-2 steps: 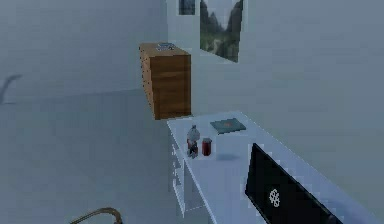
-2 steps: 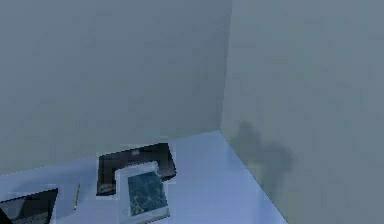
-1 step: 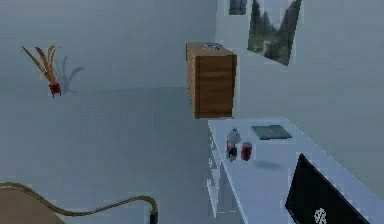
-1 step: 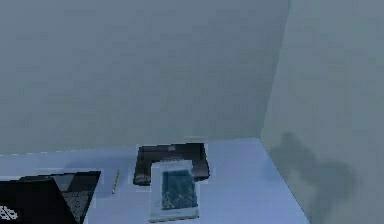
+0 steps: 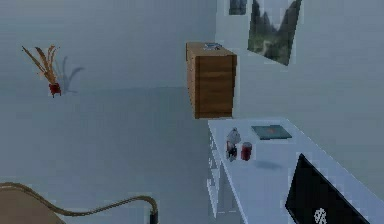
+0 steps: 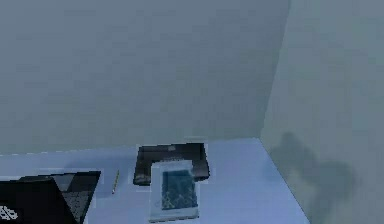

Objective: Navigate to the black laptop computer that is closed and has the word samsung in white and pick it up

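Note:
A dark flat slab (image 6: 147,162), shaped like a closed black laptop, lies on the white desk (image 6: 240,190) near the wall in the arm side view. A white and teal book (image 6: 175,192) rests across its near part and hides its middle. No lettering can be made out on it. An open black laptop (image 6: 45,197) stands at that view's bottom left, and it appears again as the open black laptop (image 5: 320,195) at the forward view's bottom right.
The white desk (image 5: 265,165) with drawers carries a bottle (image 5: 233,142), a red cup (image 5: 246,152) and a teal book (image 5: 270,131). A wooden box (image 5: 211,80) stands beyond it, under a wall picture (image 5: 275,28). A plant in a red pot stands far left. A curved chair arm (image 5: 90,212) is bottom left.

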